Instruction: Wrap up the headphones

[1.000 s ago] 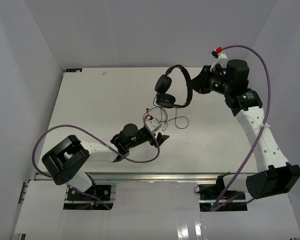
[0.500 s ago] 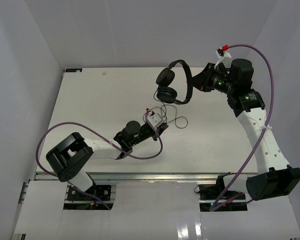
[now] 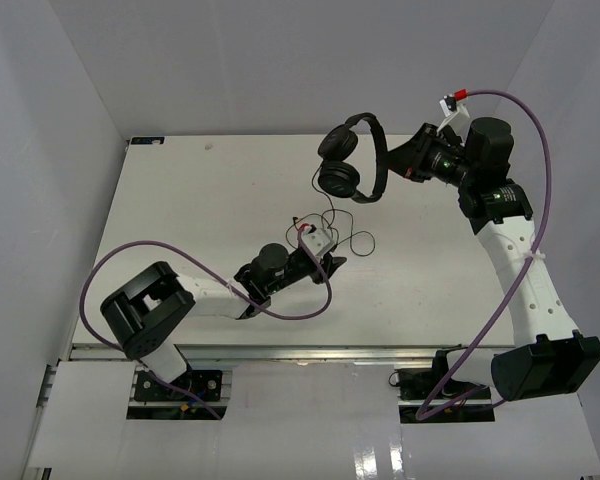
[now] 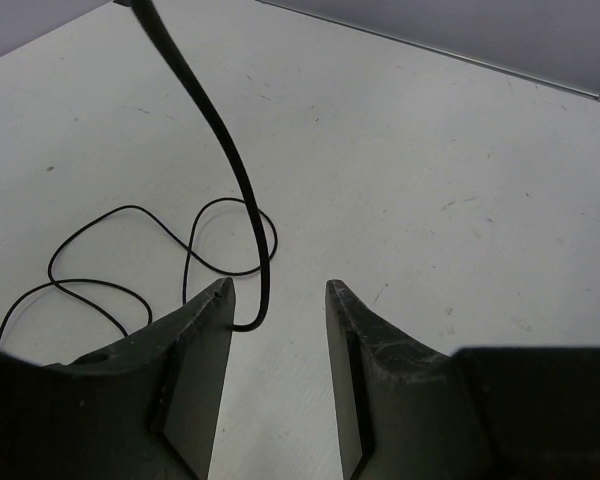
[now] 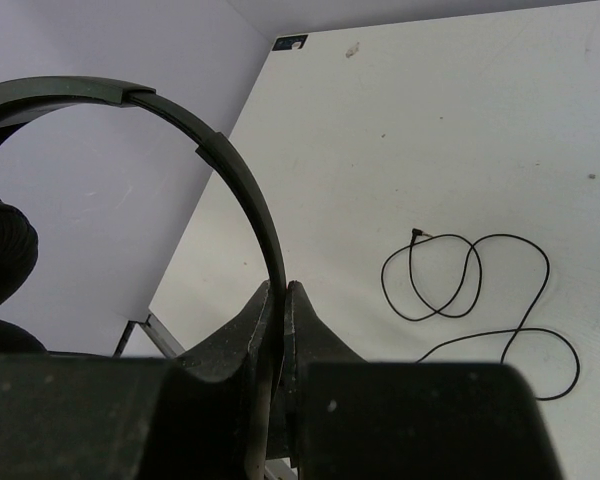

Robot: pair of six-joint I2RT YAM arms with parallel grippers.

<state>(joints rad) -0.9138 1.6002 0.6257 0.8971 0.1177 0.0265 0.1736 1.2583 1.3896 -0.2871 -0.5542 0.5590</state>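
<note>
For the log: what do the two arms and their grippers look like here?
The left arm and right arm share white links, black joint housings and a looping purple cable each. The left gripper and right gripper have dark, flat, tapered fingers, scuffed. A red tag marks the right wrist.

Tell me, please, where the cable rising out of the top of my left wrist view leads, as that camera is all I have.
Observer: That cable runs up to the headphones, which are held up off the table near its far edge.
Operator: What is holding them there?
Observer: The right gripper; its jaws are shut on the thin headband.
Operator: Can you see the plug?
Observer: Yes, the plug lies loose on the table at the end of the slack loops, with nothing gripping it.
</note>
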